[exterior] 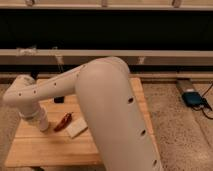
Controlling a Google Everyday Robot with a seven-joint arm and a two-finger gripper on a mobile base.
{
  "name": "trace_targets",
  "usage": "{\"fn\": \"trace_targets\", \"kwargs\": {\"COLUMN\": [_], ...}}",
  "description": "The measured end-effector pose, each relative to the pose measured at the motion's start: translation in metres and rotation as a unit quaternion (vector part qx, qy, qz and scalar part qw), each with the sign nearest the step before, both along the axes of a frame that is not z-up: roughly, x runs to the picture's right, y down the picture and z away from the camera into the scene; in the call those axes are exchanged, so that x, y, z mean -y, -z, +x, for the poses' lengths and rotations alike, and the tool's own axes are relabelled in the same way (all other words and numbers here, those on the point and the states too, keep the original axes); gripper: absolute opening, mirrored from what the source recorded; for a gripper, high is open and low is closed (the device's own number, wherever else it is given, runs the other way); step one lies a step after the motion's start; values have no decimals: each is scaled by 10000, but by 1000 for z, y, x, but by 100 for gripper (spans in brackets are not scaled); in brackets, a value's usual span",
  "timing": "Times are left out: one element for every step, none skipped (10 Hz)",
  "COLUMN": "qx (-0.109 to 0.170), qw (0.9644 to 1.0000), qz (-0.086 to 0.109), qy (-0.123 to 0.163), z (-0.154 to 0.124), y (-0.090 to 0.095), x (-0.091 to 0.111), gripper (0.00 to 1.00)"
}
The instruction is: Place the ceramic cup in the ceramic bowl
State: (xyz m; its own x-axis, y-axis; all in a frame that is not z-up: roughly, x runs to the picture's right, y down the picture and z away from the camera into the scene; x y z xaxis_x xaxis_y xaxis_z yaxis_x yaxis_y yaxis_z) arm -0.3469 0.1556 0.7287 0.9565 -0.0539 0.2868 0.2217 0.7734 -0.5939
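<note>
- A wooden table [45, 147] stands on a speckled floor before a dark wall.
- The ceramic bowl is hidden behind the bulky white arm [110, 110].
- The gripper [37, 120] points down over the table's left part, just left of a red chili [63, 121] and a flat white block [76, 129]. I cannot tell its state.
- The ceramic cup cannot be told apart from the pale, near-upright shape at the gripper.

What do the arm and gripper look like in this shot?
Arm: thick, smooth cream-white rounded links with rows of small dark dots; no cables showing. Gripper: same pale colour, at the arm's lower-left end over the wooden table.
</note>
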Motion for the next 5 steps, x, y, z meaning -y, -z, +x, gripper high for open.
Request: {"fn": "trace_targets", "kwargs": {"qx": [12, 10, -20, -69, -137], "qw": [9998, 9991, 9979, 9962, 9944], "qz": [-50, -83, -130, -166, -202], "qy": [-217, -425, -638, -853, -1032], "z": [10, 22, 39, 60, 83], "y": [3, 4, 3, 2, 1], "x": [19, 38, 57, 74, 85], "gripper": [0, 0, 0, 0, 0]}}
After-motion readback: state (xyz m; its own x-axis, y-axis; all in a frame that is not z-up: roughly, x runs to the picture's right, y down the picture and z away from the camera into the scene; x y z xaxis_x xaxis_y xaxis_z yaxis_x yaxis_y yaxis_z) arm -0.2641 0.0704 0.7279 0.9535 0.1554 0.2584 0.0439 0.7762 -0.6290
